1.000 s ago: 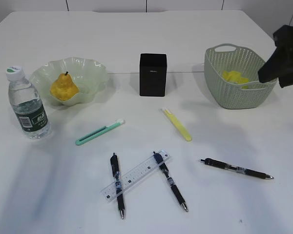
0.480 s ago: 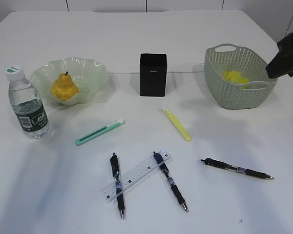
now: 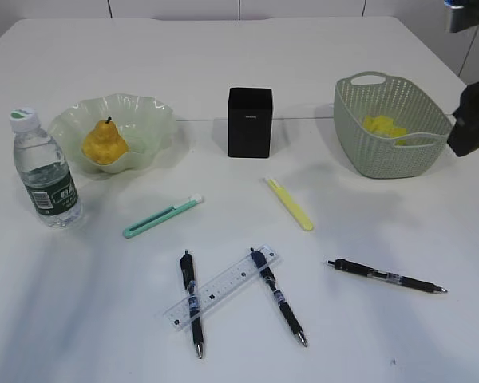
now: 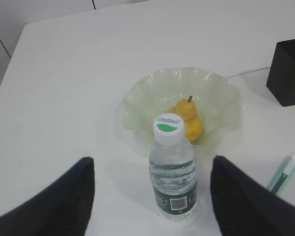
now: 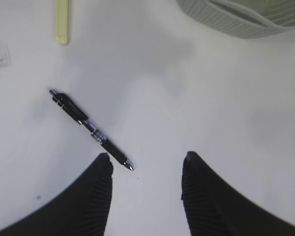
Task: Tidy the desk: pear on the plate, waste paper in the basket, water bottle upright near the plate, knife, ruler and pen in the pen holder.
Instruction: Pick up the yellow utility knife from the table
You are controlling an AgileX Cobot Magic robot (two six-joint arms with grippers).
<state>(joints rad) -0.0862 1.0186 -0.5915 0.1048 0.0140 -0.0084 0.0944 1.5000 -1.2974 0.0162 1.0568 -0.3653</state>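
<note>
Desk (image 3: pixel 223 64), white: pear (image 3: pixel 104 144) lying in the wavy green plate (image 3: pixel 144 112); water bottle (image 3: pixel 46 171) upright just left of the plate; yellow waste paper (image 3: pixel 387 128) inside the woven basket (image 3: pixel 359 152) at right; black pen holder (image 3: pixel 250 121) at centre, between plate and basket. Loose in front of the holder: green knife (image 3: pixel 161 217), yellow knife (image 3: pixel 290 204), clear ruler (image 3: pixel 221 289) lying across two pens (image 3: pixel 193 305), and a third pen (image 3: pixel 387 276) apart at right. Left gripper (image 4: pixel 152 196): jaws spread wide well short of the bottle, not touching it; right gripper (image 5: pixel 146 169): jaws parted and empty high above bare desk, by the basket's right side.
</note>
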